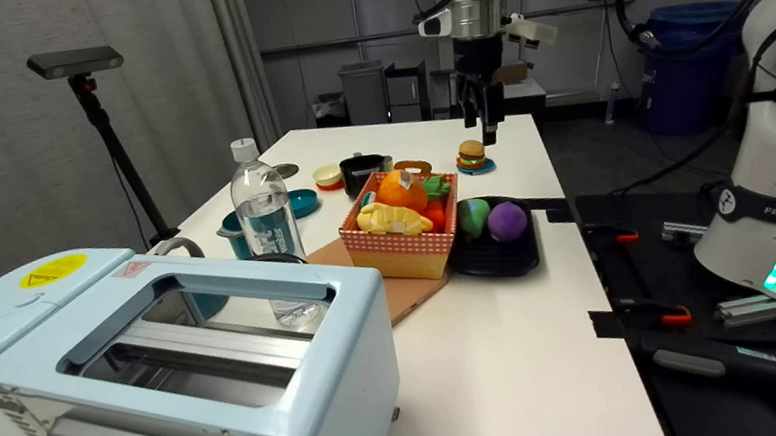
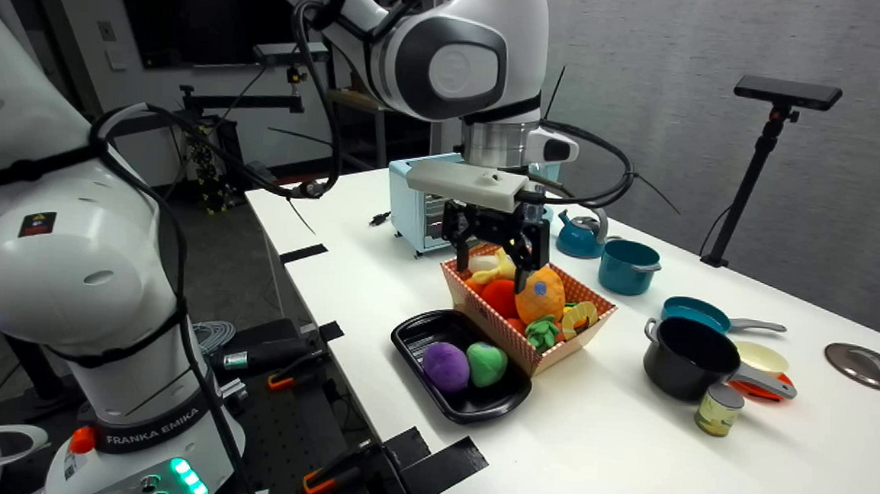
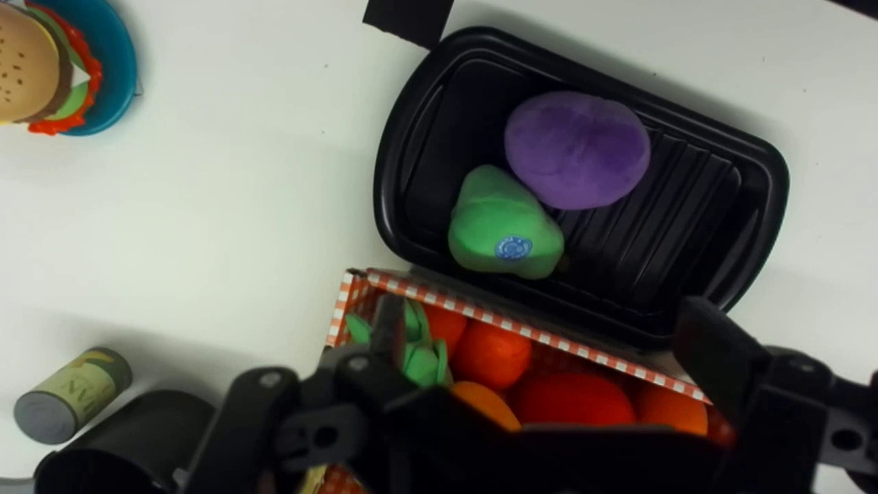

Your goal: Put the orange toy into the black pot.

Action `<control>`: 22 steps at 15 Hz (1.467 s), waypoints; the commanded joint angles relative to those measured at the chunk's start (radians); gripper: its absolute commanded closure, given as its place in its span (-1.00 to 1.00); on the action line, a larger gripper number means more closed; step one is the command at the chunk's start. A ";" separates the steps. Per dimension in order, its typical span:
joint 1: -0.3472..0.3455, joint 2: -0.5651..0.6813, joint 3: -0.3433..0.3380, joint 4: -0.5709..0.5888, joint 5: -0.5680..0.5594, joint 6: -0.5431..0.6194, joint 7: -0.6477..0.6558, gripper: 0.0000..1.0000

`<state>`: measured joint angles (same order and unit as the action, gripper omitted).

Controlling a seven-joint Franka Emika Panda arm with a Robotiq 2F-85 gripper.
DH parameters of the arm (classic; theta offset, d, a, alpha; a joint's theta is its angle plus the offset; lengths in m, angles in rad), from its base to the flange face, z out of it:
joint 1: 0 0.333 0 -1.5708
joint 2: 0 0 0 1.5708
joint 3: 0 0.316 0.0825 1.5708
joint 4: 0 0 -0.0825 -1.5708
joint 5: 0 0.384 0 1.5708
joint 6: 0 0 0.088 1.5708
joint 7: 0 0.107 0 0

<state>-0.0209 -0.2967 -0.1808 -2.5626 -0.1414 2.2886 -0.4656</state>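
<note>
Wide and empty, the claw (image 2: 492,277) is hanging near the gingham-rimmed basket (image 1: 402,257), presumably to fetch the orange plush toy (image 2: 546,302) for the black saucepan (image 2: 673,374).

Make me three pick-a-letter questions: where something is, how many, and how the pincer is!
1. Compared with the round, grey-handled black pot, where's the cylindrical yellow-green can?
A) Inside
B) Underneath
C) Beside

2. How many plush things lie in the oblong black tray?
A) Two
B) Four
C) Six

3. How is the black, two-fingered pincer?
A) Shut
B) Open
C) Gripping the can

1 C: an exterior view shows them side by side.
2 A: a round purple plush toy and a pear-shaped green plush toy.
3 B: the wrist view shows it spread wide.
</note>
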 commanded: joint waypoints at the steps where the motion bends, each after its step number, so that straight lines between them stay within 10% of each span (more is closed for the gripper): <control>1: 0.015 0.069 0.017 0.055 0.046 0.033 -0.023 -1.00; 22: -0.004 0.329 0.094 0.315 0.082 0.027 0.002 -1.00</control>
<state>-0.0121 -0.0123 -0.1076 -2.2981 -0.0863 2.3043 -0.4627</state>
